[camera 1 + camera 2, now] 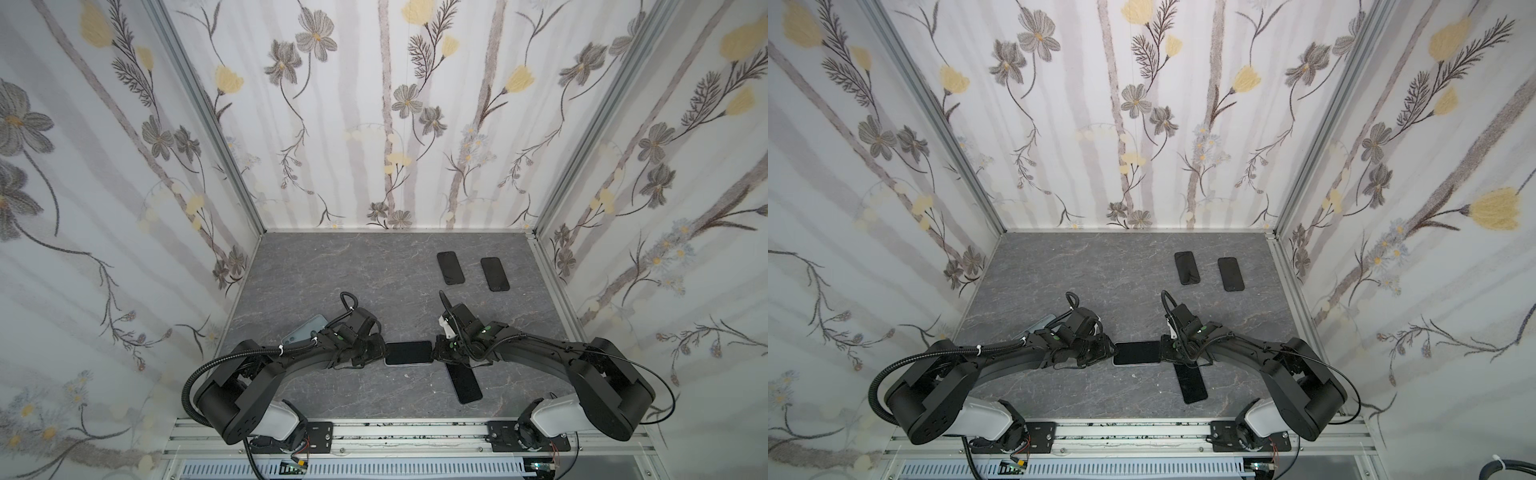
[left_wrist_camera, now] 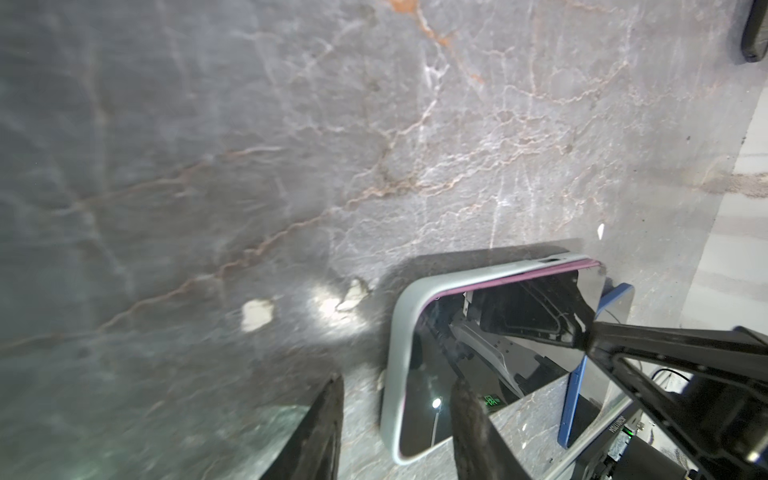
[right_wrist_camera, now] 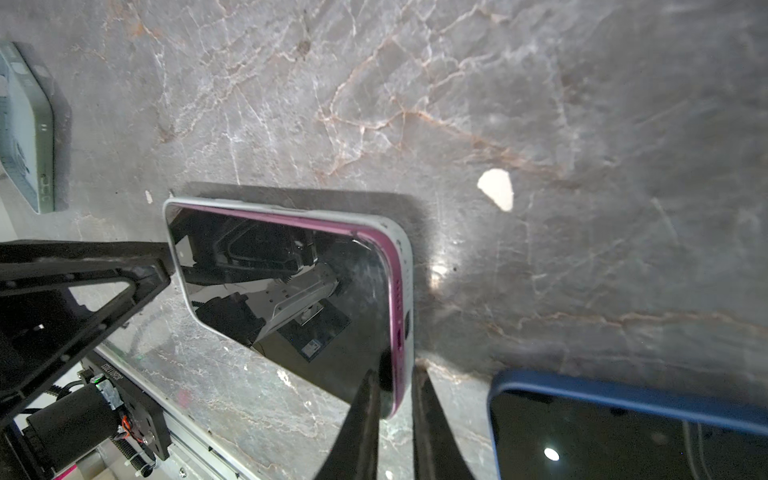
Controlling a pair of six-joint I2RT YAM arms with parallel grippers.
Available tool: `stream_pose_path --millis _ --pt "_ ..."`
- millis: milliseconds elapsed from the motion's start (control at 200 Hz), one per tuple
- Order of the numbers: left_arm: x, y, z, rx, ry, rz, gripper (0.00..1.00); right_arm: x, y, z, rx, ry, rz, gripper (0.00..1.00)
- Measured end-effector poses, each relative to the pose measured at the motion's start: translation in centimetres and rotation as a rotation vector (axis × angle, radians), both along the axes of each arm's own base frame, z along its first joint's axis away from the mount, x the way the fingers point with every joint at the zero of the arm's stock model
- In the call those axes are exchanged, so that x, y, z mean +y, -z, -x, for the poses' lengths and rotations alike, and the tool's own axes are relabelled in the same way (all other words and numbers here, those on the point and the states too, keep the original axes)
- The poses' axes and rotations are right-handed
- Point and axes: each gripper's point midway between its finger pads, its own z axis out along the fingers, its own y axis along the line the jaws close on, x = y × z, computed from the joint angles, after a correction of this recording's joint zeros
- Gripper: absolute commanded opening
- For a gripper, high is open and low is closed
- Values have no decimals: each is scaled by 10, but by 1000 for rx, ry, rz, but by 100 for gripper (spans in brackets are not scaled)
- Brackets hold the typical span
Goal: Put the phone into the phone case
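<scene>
I see the phone (image 1: 409,352) lying screen up in the pale phone case (image 3: 409,291), with its pink rim showing. It is near the middle of the worktop (image 1: 332,270), closer to the front edge. My right gripper (image 3: 395,370) pinches one short end of the phone. My left gripper (image 2: 397,380) stands open around the other end. The small white writing (image 2: 616,428) on a black motor is too blurry to read.
</scene>
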Motion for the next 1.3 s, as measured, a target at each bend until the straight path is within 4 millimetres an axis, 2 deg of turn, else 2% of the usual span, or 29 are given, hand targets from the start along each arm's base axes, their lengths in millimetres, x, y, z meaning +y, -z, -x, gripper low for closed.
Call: stream_pose_path --millis 185,455,754,1109,1214,1304 --pt "-8 2 -1 -9 17 20 41 8 4 1 12 -32 -22 13" --pt "-7 7 2 -11 19 17 35 7 13 6 33 -53 27 9" --pt "-5 11 2 -6 10 10 35 6 20 7 7 -101 123 10" --pt "-5 8 0 -28 1 18 35 10 18 4 -37 -144 282 14" --pt "-6 4 -2 -38 -1 15 35 12 11 1 -45 -149 303 15" --pt "-4 1 -2 -35 -4 -2 36 15 2 -1 -51 -150 306 20"
